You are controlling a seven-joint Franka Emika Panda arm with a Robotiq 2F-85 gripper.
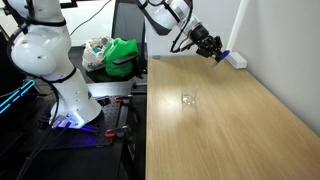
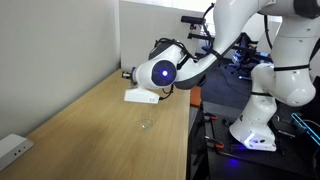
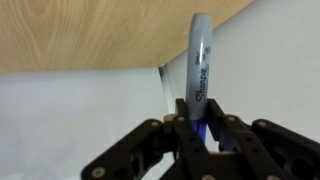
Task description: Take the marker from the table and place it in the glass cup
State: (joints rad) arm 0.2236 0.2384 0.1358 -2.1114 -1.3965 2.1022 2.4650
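Note:
My gripper (image 3: pixel 200 116) is shut on the marker (image 3: pixel 202 60), a grey-white pen with a blue-purple lower part that sticks out past the jaws. In an exterior view the gripper (image 1: pixel 210 45) hangs above the table's (image 1: pixel 230 130) far end, with the marker's blue tip (image 1: pixel 222 55) close to a white block (image 1: pixel 236 61). The glass cup (image 1: pixel 189 99) stands upright and empty mid-table, well apart from the gripper. It also shows in the exterior view from the other end (image 2: pixel 147 124), where the arm's wrist (image 2: pixel 160 72) hides the jaws.
The white rectangular block (image 2: pixel 141 97) lies near the wall at the table's end. A green bag (image 1: pixel 122 55) and a white robot base (image 1: pixel 76 113) stand beside the table. A white power strip (image 2: pixel 12 148) lies at one table edge.

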